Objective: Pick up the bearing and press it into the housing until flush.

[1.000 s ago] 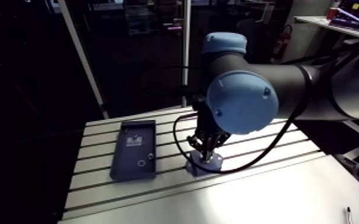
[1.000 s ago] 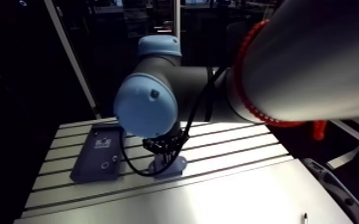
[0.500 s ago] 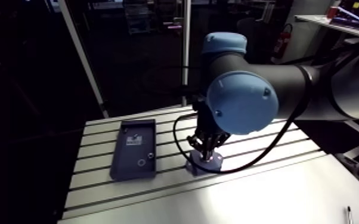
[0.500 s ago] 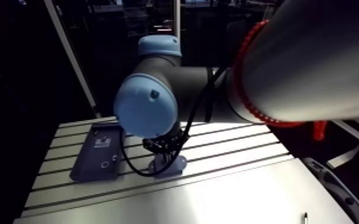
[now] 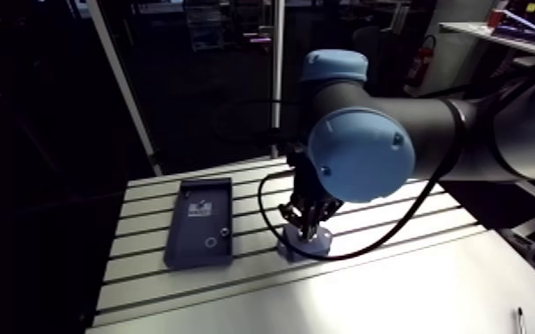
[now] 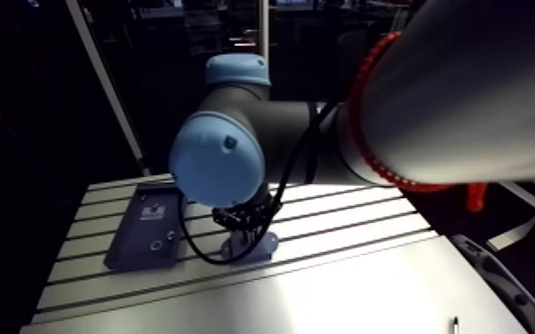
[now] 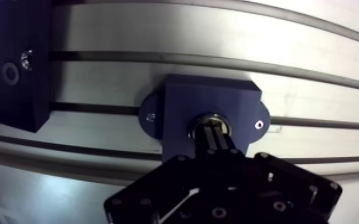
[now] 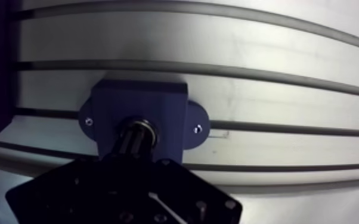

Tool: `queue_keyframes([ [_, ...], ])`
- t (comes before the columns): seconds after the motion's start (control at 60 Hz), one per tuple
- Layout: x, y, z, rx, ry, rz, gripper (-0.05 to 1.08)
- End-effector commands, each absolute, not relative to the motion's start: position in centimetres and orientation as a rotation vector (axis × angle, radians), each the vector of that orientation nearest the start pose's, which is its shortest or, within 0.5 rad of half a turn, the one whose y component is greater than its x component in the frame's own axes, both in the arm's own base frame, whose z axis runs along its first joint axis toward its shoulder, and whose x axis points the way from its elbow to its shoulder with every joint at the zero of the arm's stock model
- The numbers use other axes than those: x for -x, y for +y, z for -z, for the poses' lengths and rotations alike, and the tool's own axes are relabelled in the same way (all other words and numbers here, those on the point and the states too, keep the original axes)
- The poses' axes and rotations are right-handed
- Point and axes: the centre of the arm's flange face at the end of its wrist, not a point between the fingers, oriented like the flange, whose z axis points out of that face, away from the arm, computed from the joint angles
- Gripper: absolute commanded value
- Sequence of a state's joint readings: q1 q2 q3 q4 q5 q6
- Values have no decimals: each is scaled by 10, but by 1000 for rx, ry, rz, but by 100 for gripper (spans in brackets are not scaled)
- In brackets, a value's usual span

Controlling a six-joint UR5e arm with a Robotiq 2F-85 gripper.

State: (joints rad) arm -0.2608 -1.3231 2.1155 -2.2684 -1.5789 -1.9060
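Claw [image 7: 216, 128] closed, tips on bearing [image 7: 200, 120], seemingly seated in housing [image 7: 182, 100]

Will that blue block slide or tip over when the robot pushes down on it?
Probably not. The housing sits flat and broad on the table, so tipping looks unlikely. Screws in both its ears suggest it is bolted down. It looks like stiff plastic, likely light.

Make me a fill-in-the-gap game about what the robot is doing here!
1. The gripper touches the ____ in the hole of the housing.
2. The housing has ____ screws, one on each ear.
3. The housing stands on the slotted ____.
Missing words: bearing; two; table.
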Motion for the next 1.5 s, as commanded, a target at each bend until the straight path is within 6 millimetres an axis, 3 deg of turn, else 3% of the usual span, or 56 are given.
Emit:
queue_keyframes([
  [0.017,487,-7,-186,114,3045,31,90],
  [1.5,484,-8,-182,135,3035,34,90],
])
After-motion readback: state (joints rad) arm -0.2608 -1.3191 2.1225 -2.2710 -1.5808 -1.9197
